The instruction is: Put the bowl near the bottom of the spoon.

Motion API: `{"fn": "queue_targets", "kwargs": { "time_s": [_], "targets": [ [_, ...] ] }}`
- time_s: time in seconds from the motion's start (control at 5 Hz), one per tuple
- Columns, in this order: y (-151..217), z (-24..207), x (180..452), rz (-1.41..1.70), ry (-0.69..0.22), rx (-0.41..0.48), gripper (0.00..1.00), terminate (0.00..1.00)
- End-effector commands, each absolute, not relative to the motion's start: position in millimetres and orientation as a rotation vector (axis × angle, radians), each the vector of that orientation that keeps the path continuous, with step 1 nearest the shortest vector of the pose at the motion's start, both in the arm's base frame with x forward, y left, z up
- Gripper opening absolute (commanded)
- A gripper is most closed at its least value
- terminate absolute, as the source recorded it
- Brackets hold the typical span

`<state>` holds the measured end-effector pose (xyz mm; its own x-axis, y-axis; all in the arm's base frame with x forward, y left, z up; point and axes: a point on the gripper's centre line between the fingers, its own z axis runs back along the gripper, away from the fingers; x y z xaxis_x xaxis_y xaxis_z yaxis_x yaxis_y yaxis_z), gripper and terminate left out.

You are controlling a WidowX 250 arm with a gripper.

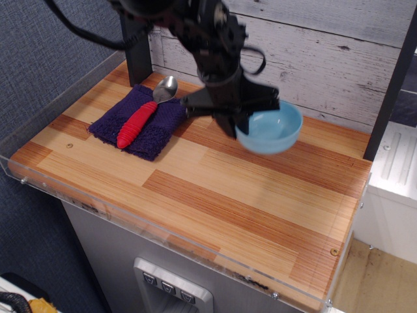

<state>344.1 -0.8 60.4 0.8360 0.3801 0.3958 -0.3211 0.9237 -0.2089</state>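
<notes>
there was one bowl (270,131), light blue and plain, one spoon (144,113) with a silver head and a ribbed red handle, one purple knitted cloth (144,120), and one wooden table (215,195) with a clear raised edge around it. a single robot arm (195,29) worked over them.

the arm came in from the top of the frame and bent downward toward the middle of the table, its black gripper (236,120) pointing down and spread sideways. the gripper was clamped on the bowl's left rim, one finger appearing inside the rim and the other outside it. the bowl hung clear of the wood, tilted a little, above the right rear part of the table, well apart from the spoon.

the spoon lay diagonally on the cloth at the left rear of the table, head toward the back wall, handle end pointing toward the front left.

the upper arm was cut off by the top edge of the frame. the arm and gripper were blurred, so the fingertips were hard to make out. the far left part of the bowl's rim was hidden behind the gripper.
</notes>
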Motion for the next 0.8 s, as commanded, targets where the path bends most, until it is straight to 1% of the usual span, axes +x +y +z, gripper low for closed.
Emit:
{"fn": "queue_targets", "kwargs": {
  "time_s": [0.0, 0.2, 0.4, 0.6],
  "targets": [
    [24, 120, 325, 0.428, -0.575, -0.138, 0.0, 0.0],
    [41, 135, 308, 0.462, -0.611, -0.123, 0.0, 0.0],
    [63, 135, 282, 0.512, -0.62, -0.078, 0.0, 0.0],
    [81, 127, 264, 0.535, -0.605, -0.031, 0.0, 0.0]
  ]
}}
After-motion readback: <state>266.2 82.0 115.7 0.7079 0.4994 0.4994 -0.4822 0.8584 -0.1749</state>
